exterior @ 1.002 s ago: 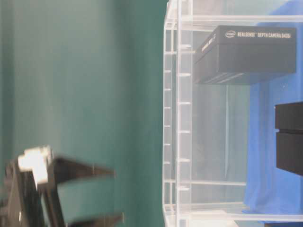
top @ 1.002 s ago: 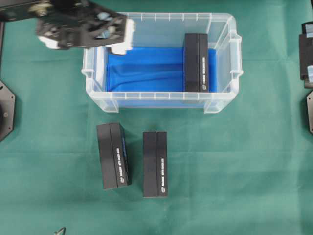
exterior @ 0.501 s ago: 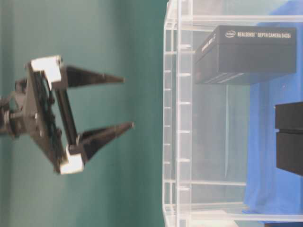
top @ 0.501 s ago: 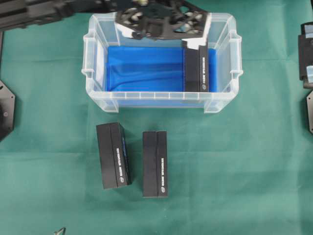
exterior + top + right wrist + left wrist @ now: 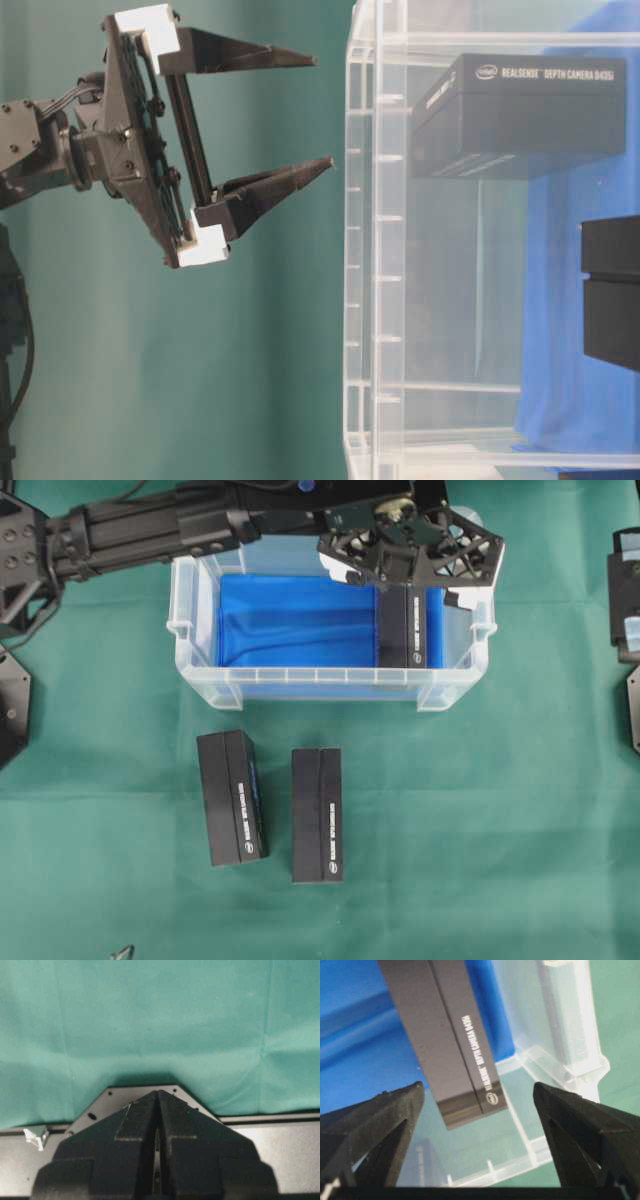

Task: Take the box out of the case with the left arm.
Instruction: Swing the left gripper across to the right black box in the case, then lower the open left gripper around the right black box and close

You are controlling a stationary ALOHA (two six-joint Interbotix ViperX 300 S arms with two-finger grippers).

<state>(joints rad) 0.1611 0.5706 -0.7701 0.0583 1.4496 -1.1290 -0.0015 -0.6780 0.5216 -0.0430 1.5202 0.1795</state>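
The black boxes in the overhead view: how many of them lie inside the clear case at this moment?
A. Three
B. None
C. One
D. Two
C. Only one black box lies inside the case, on its blue lining near the right wall, while two more black boxes lie outside on the green cloth in front of it.

A green cloth [image 5: 480, 810] covers the whole surface. It has a few soft wrinkles. The light is bright and even. 2 black boxes [image 5: 232, 798] lie on the cloth.
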